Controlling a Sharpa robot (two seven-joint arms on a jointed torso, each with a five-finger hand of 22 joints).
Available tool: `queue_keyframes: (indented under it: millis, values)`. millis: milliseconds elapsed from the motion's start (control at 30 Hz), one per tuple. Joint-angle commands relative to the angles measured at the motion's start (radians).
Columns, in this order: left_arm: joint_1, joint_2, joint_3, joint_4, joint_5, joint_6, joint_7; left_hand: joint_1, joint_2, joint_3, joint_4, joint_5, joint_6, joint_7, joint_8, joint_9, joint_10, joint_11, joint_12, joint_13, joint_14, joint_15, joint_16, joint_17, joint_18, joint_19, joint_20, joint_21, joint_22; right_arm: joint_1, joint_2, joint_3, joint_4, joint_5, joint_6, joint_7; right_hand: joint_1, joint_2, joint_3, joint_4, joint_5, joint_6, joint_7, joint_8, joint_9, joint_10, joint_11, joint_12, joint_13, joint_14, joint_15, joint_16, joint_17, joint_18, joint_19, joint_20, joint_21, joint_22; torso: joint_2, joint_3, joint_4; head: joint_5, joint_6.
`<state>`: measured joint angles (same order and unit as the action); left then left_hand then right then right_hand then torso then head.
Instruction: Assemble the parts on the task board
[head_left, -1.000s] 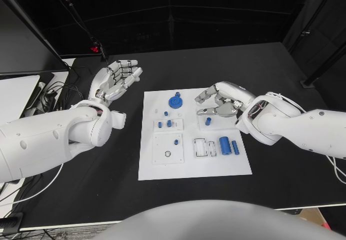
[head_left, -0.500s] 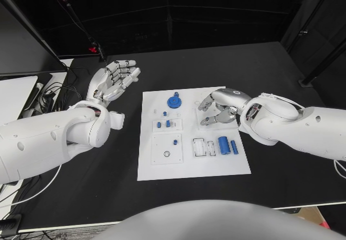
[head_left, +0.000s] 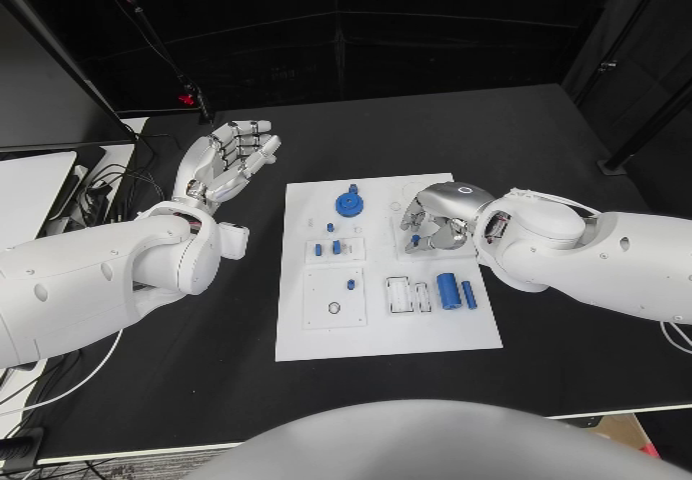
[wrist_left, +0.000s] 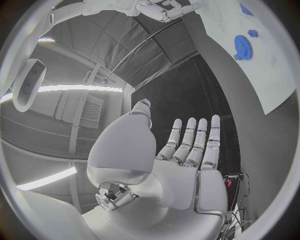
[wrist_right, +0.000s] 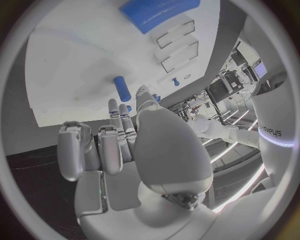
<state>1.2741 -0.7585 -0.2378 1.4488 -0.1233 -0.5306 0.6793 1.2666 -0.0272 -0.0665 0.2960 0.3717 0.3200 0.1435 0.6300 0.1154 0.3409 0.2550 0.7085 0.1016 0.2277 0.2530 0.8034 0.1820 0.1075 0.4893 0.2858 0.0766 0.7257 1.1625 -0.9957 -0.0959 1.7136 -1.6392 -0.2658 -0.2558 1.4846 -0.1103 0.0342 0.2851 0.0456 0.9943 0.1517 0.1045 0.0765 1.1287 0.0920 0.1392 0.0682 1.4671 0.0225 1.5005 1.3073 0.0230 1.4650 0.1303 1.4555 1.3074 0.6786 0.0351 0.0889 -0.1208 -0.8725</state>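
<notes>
The task board (head_left: 387, 330) sits mid-table with blue parts on it: a gear (head_left: 351, 204) near its far edge, a cylinder (head_left: 449, 291) toward its right edge. The right hand (head_left: 434, 222) hovers over a small peg (wrist_right: 120, 88), fingers curled, gripping nothing. The left hand (head_left: 227, 157) is raised and spread off the board's left edge.

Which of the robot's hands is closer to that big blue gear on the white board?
The right hand. It hovers over the board, just beside the gear. The left hand is off the board, fingers spread above the black table.
</notes>
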Motion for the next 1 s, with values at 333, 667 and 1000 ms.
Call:
queue_keyframes:
  millis: [333,667,1000]
  values:
    - [0.001,0.000,0.001,0.001,0.000,0.006,0.129,0.000,0.008,0.000,-0.003,0.004,-0.007,0.151,0.004,-0.001,-0.007,0.002,0.004,-0.001,0.003,-0.001,0.004,-0.002,-0.008,0.005,0.003,0.005,-0.001,0.001,0.015,0.000,0.000,-0.048,0.088,-0.099,0.023,0.013,0.006,0.001,0.001,0.035,-0.010,0.012,0.002,0.035,-0.009,0.002,-0.004,0.070,-0.015,0.001,0.083,0.009,0.044,-0.014,-0.003,0.214,0.001,-0.0005,-0.0006,-0.003,0.000]
    - [0.001,0.001,0.001,0.001,0.000,0.008,0.128,0.000,0.010,0.000,-0.003,0.004,-0.008,0.151,0.006,-0.002,-0.008,0.002,0.006,-0.002,0.003,-0.001,0.006,-0.003,-0.008,0.005,0.003,0.005,-0.002,0.000,0.022,0.000,0.000,-0.049,0.104,-0.123,0.054,0.043,0.019,0.001,0.001,0.085,-0.016,0.031,0.007,0.073,-0.017,0.001,-0.004,0.073,-0.021,0.007,0.097,0.009,0.044,-0.020,-0.002,0.215,0.001,0.0005,0.0004,-0.003,0.000]
    - [0.001,-0.001,0.001,0.000,0.000,0.007,0.128,0.000,0.010,0.000,-0.003,0.004,-0.008,0.151,0.006,-0.002,-0.008,0.002,0.006,-0.002,0.003,-0.001,0.006,-0.003,-0.008,0.005,0.003,0.005,-0.002,0.000,0.019,0.000,0.001,-0.049,0.076,-0.105,0.142,0.083,0.056,-0.008,0.001,0.154,-0.043,0.056,0.017,0.133,-0.042,0.000,-0.007,0.081,-0.040,0.023,0.137,0.007,0.047,-0.036,0.005,0.218,0.000,-0.0001,-0.0001,-0.002,0.000]
